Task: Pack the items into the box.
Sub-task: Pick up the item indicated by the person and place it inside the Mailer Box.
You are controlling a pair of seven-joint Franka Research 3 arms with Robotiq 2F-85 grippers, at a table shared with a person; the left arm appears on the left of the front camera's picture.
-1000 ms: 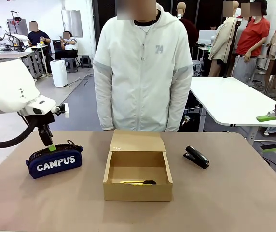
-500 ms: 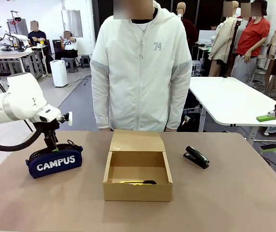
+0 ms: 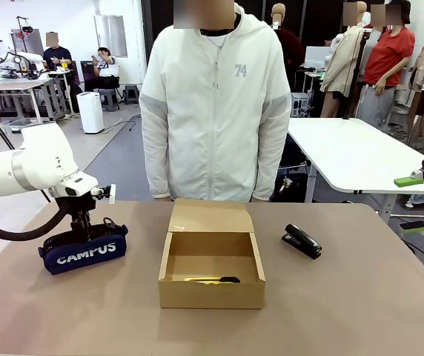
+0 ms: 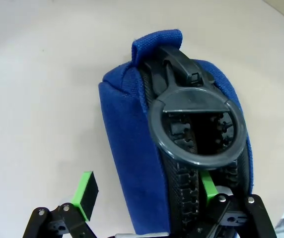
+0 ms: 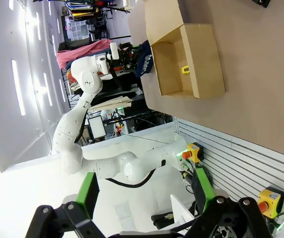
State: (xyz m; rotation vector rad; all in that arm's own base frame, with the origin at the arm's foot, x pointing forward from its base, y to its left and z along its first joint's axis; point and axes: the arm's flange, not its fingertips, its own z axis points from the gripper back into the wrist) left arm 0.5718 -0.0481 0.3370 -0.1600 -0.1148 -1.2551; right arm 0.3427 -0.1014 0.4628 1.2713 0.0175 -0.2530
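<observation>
The navy "CAMPUS" pouch [image 3: 82, 252] lies at the table's left. My left gripper [image 3: 86, 225] stands over its top, open. In the left wrist view the pouch [image 4: 127, 148] runs between my fingers: one green pad [image 4: 85, 196] stands clear of its side and the other sits over the zip, below the round zip pull [image 4: 196, 124]. The brown box [image 3: 212, 297] sits mid-table with its lid flap back, and the yellow-and-black utility knife [image 3: 212, 279] lies inside. The black stapler [image 3: 302, 241] rests right of the box. My right gripper [image 3: 412, 204] hangs open at the far right edge, off the table.
A person in a white jacket [image 3: 216, 104] stands at the far edge behind the box. The right wrist view looks across at the box [image 5: 204, 59], the knife [image 5: 185, 69] and the left arm [image 5: 90, 79]. Bare tabletop [image 3: 345, 311] lies in front.
My left arm has moved right and lowered, so its fingers now sit down over the pouch, which has tipped slightly. The right arm, box, knife and stapler have not moved.
</observation>
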